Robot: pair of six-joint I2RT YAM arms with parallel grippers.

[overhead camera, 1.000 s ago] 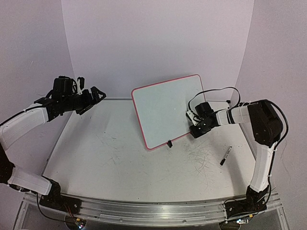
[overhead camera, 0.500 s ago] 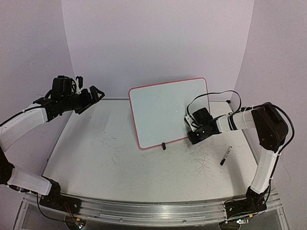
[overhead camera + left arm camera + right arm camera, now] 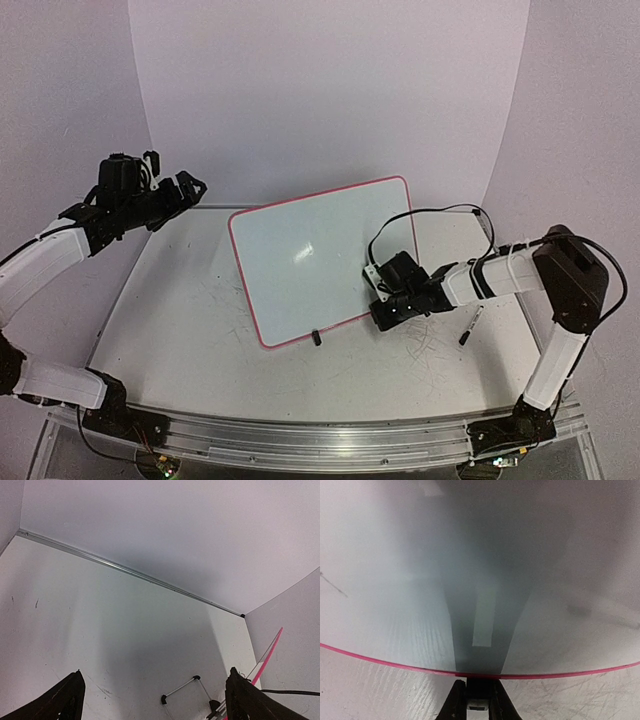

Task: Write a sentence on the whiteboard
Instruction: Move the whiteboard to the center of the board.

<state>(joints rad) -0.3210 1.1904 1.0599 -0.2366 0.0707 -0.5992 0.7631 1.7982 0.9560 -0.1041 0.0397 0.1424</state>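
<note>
Top view: my right gripper (image 3: 384,308) pinches the lower edge of the blank whiteboard (image 3: 310,255), propped mid-table; my left gripper (image 3: 188,186) hangs spread, far left. Left wrist: the board's pink rim and thin stand show. Right wrist: fingers (image 3: 454,702) clamp its black clip (image 3: 477,687). I judge I'm placing the board; next, release and fetch the marker (image 3: 470,326).

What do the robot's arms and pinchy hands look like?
Both the left arm and right arm have white sections with chunky black joints. The left gripper and right gripper are black with two fingers. A thin black cable loops above the right arm.
</note>
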